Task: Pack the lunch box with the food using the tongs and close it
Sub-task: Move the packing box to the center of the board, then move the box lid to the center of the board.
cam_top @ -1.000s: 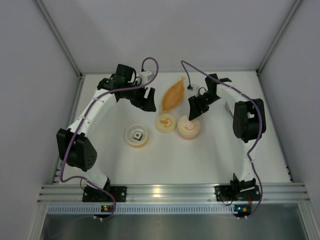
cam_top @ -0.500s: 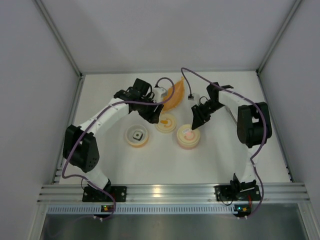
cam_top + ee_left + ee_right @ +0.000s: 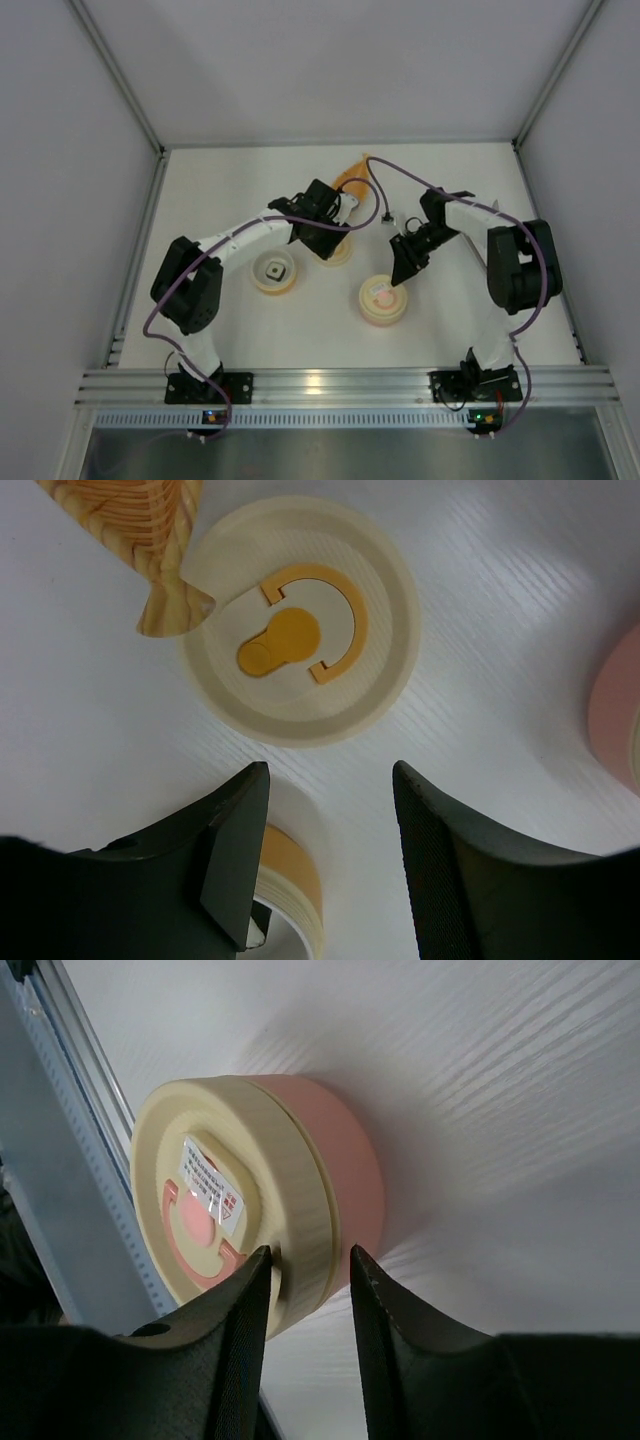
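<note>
The left hand (image 3: pixel 330 780) hangs low over the white surface (image 3: pixel 220 200) near its middle. Its two dark fingers (image 3: pixel 235 850) are spread apart with nothing between them. Just beyond the fingertips, not touching them, lies a loose round cream lid with an orange tab (image 3: pixel 300 570), flat and tab side up. The narrow end of a long orange leaf-shaped tray with a wood-grain pattern (image 3: pixel 150 530) reaches the lid's far rim. The rest of the tray runs toward the back of the surface and is partly hidden by the arm in the overhead view.

To the left of the loose lid, just beside it, stands an open round orange lunch box (image 3: pixel 273 291). Inside it, near the centre, sits a small black block with a white patch (image 3: pixel 274 268). In the left wrist view the rim of this box shows under the left finger.

The right hand (image 3: pixel 308 1260) is at a round pink lunch box with a cream lid (image 3: pixel 383 300), which stands nearer the arms' bases, to the right of the orange box and apart from it. Its lid is on and carries a pink tab and a small white label. The fingers (image 3: pixel 385 1330) straddle the box's far rim, one over the lid's top and the other against the pink wall. They are part open and opening, not closed onto that rim.
</note>
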